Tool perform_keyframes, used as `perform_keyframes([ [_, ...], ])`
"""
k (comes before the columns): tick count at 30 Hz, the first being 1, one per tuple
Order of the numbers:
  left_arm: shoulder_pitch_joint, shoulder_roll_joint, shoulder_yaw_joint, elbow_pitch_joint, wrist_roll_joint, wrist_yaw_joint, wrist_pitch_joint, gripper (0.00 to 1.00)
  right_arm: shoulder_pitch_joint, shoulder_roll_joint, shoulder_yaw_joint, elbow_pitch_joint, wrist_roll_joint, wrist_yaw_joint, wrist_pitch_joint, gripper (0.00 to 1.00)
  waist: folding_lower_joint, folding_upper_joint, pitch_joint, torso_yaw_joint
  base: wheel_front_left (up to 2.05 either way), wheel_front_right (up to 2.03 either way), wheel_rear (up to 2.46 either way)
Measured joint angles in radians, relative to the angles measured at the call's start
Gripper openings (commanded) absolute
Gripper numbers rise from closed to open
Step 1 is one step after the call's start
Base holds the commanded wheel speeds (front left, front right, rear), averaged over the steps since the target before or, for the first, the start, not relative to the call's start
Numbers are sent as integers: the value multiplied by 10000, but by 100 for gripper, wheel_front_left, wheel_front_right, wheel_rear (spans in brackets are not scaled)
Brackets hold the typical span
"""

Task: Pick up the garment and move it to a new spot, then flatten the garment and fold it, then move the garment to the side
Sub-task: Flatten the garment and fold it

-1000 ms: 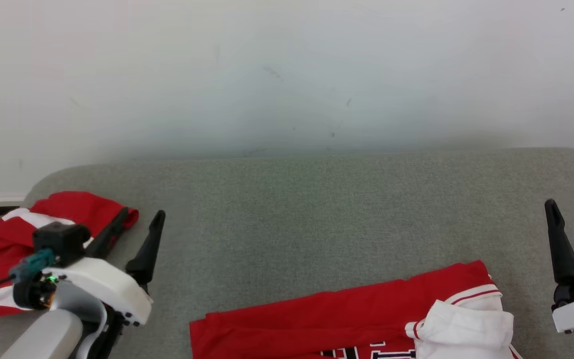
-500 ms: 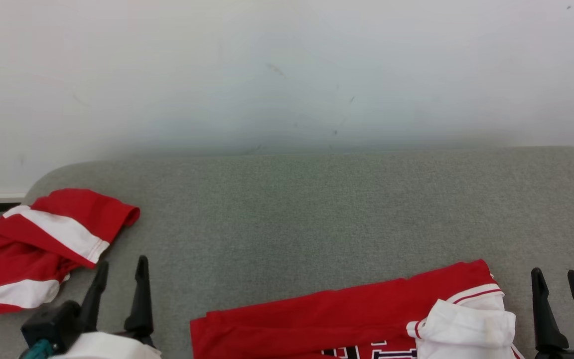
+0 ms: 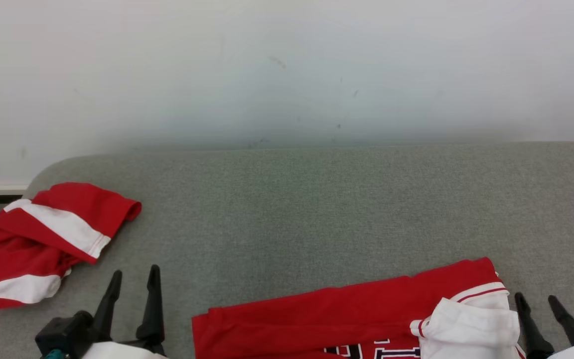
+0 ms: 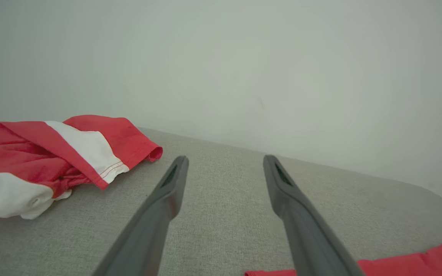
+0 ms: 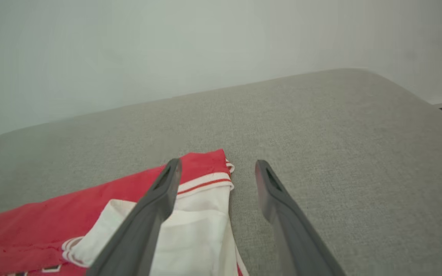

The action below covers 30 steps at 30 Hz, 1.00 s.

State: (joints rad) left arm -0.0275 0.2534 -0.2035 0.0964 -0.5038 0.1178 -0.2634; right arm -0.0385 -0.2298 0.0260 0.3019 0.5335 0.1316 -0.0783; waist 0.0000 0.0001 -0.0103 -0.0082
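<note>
Found a crumpled red-and-white garment (image 3: 43, 239) bunched near the far left corner of the grey fabric-covered tabletop (image 3: 317, 209), with an open red cuff turned toward the middle. Found a second red garment (image 3: 317, 319) laid flatter along the near edge, right of centre, with dark lettering partly cut off by the frame and a white sleeve (image 3: 466, 326) folded over its right end. Caught the left jaws spread wide and empty at the near edge, fingers (image 3: 153, 299) pointing toward the pale wall (image 3: 287, 75), between the two garments and touching neither. Caught the right jaws likewise wide apart, gripping nothing, fingers (image 3: 528, 319) just right of the white sleeve. From the right wrist, saw one finger crossing over that sleeve, contact impossible to tell.
</note>
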Motion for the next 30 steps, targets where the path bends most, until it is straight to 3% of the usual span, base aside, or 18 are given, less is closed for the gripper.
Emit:
perform_keyframes([
  [4, -96, -217, 56, 253, 153, -305, -6, 100, -600, -77, 374, 1085, 125, -4, 1214, 100, 0, 0, 71, 47, 0, 0, 0],
  [15, -496, -571, 215, 894, 533, -861, -6, 100, -2055, -297, 1062, 3509, 771, 0, 3289, 100, 1, 0, 317, 498, 0, 0, 0],
  [23, -580, -771, 324, 1250, 662, -1087, -6, 100, -2635, -564, 1546, 4297, 1628, -15, 5007, 100, 0, -1, 368, 902, 0, 0, 0],
  [24, -579, -790, 334, 1277, 681, -1093, -6, 100, -2676, -621, 1613, 4297, 1760, -25, 5258, 79, 0, -1, 359, 936, 0, 0, 0],
  [25, -579, -805, 343, 1292, 704, -1101, -6, 100, -2690, -675, 1664, 4268, 1919, -46, 5499, 47, 0, -1, 350, 966, 0, 0, 0],
  [26, -579, -825, 351, 1302, 715, -1104, -6, 100, -2689, -717, 1701, 4222, 2050, -56, 5641, 29, 0, 0, 349, 993, 0, 0, 0],
  [27, -579, -846, 359, 1319, 729, -1141, -6, 100, -2685, -763, 1743, 4159, 2153, -58, 5758, 0, 0, 0, 351, 1017, 0, 0, 0],
  [30, -579, -915, 360, 1394, 757, -1177, -6, 100, -2678, -759, 1906, 3956, 2397, -40, 6101, 0, 0, 0, 329, 1056, 0, 0, 0],
])
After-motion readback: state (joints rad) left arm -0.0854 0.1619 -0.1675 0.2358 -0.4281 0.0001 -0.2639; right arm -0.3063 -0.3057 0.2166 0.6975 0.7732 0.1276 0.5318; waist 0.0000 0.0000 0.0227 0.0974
